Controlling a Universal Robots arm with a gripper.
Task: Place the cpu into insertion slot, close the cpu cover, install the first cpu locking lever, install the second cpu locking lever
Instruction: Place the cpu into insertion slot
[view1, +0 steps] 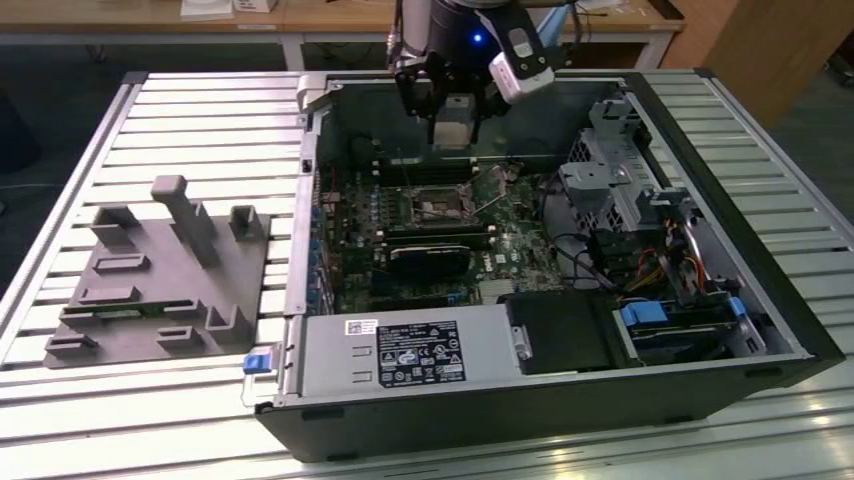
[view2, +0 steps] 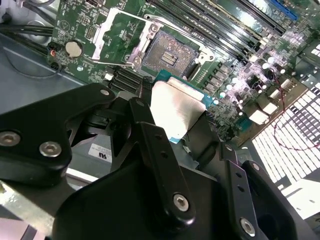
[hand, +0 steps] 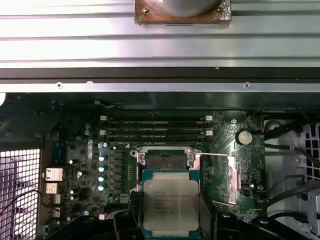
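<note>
Pincer (hand: 172, 226) clamps cpu (hand: 171, 200), metal face seemingly upward, near insertion slot (hand: 163, 161).

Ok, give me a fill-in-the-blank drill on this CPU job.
The tool is shut on the ___.
With no chip in it, the insertion slot is ___.
The cpu cover is swung ___.
Missing words: cpu; empty; open.

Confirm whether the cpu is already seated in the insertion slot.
No, the gripper holds the cpu clear of the insertion slot, whose contacts lie bare.
</note>
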